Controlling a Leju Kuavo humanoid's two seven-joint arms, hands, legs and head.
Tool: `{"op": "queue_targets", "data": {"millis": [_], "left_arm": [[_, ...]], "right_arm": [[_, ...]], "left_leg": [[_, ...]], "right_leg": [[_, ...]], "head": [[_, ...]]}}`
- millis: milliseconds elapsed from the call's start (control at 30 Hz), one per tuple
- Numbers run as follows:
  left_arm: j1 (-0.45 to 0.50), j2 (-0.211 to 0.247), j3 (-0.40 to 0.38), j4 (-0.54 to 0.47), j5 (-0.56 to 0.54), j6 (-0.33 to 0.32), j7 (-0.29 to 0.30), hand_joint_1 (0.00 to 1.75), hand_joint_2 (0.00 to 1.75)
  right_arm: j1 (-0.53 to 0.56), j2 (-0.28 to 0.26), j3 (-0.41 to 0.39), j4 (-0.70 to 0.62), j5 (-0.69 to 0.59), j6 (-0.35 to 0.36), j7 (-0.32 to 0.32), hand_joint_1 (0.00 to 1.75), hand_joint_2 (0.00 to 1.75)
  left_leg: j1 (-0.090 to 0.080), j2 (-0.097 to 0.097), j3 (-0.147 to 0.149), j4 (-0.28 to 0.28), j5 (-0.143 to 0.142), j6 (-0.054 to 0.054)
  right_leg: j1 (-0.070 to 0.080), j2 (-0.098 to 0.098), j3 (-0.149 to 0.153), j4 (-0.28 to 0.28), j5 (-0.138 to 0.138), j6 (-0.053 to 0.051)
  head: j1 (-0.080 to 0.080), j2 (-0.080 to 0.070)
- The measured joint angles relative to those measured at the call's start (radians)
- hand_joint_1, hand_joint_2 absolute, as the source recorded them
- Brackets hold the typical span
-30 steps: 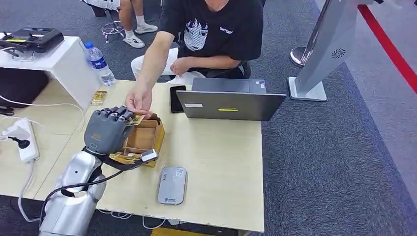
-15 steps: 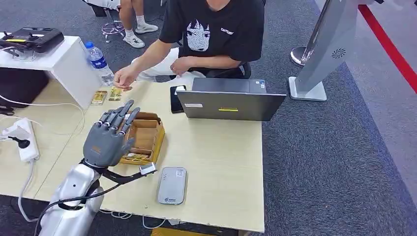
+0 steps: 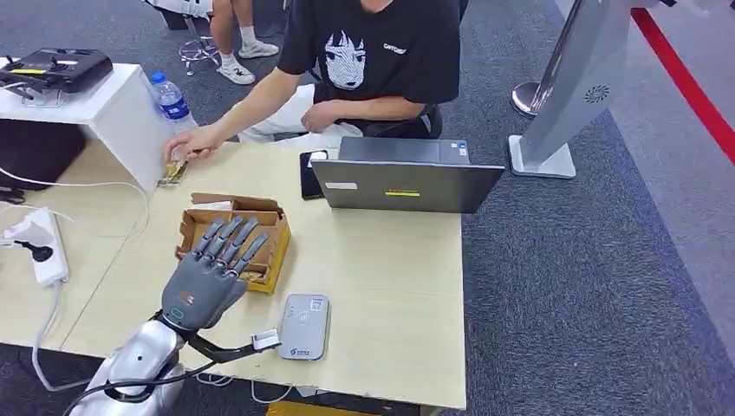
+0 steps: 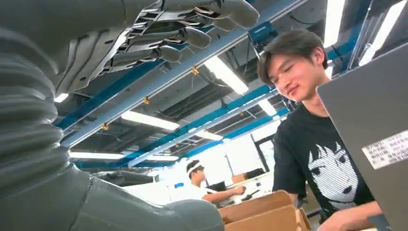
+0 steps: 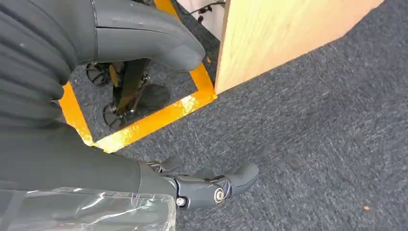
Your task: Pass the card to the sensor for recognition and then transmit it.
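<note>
Left robot hand (image 3: 211, 276) has withdrawn, fingers spread, empty.

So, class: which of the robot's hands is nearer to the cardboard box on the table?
Left. The left hand hovers over the cardboard box, fingers spread. The right hand hangs beside the table's edge, near the carpet.

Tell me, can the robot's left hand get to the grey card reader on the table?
Probably yes. The left hand is open with nothing in it, hovering by the cardboard box, and the card reader lies close beside it with bare table between.
</note>
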Motion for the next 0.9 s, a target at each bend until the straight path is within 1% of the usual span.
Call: {"op": "queue_targets", "data": {"millis": [433, 500, 567, 733, 800, 900], "left_arm": [[0.002, 0.007, -0.006, 0.001, 0.000, 0.000, 0.000, 0.00, 1.75], [0.003, 0.008, -0.006, 0.003, -0.002, -0.015, 0.005, 0.00, 1.75], [0.003, 0.010, -0.006, 0.017, -0.002, -0.028, 0.017, 0.00, 1.75], [0.001, 0.013, -0.003, 0.111, 0.018, -0.052, 0.061, 0.00, 1.75], [-0.002, 0.002, 0.016, 0.142, 0.049, -0.062, 0.075, 0.00, 1.75], [-0.018, -0.032, 0.073, 0.161, 0.089, -0.110, 0.090, 0.00, 1.75]], "right_arm": [[0.000, 0.000, -0.003, 0.000, 0.000, 0.000, 0.000, 0.00, 1.75], [0.000, 0.000, -0.003, 0.000, 0.002, 0.000, 0.000, 0.00, 1.75], [0.000, 0.000, -0.006, 0.000, 0.003, 0.000, 0.000, 0.00, 1.75], [-0.005, 0.002, -0.021, -0.002, 0.006, 0.002, 0.000, 0.00, 1.75], [-0.005, 0.002, -0.023, -0.003, 0.009, 0.002, 0.000, 0.00, 1.75], [-0.005, 0.002, -0.024, -0.005, 0.007, 0.002, 0.001, 0.00, 1.75]], "left_leg": [[0.000, 0.000, 0.000, 0.000, 0.000, 0.000], [0.000, 0.000, 0.000, 0.000, 0.000, 0.000], [0.000, 0.000, 0.000, 0.000, 0.000, 0.000], [0.000, 0.000, 0.000, 0.000, 0.000, 0.000], [0.000, 0.000, 0.000, 0.000, 0.000, 0.000], [0.000, 0.000, 0.000, 0.000, 0.000, 0.000]], "right_leg": [[0.000, 0.000, 0.000, 0.000, 0.000, 0.000], [0.000, 0.000, 0.000, 0.000, 0.000, 0.000], [0.000, 0.000, 0.000, 0.000, 0.000, 0.000], [0.000, 0.000, 0.000, 0.000, 0.000, 0.000], [0.000, 0.000, 0.000, 0.000, 0.000, 0.000], [0.000, 0.000, 0.000, 0.000, 0.000, 0.000]], "head": [[0.000, 0.000], [0.000, 0.000], [0.000, 0.000], [0.000, 0.000], [0.000, 0.000], [0.000, 0.000]]}}
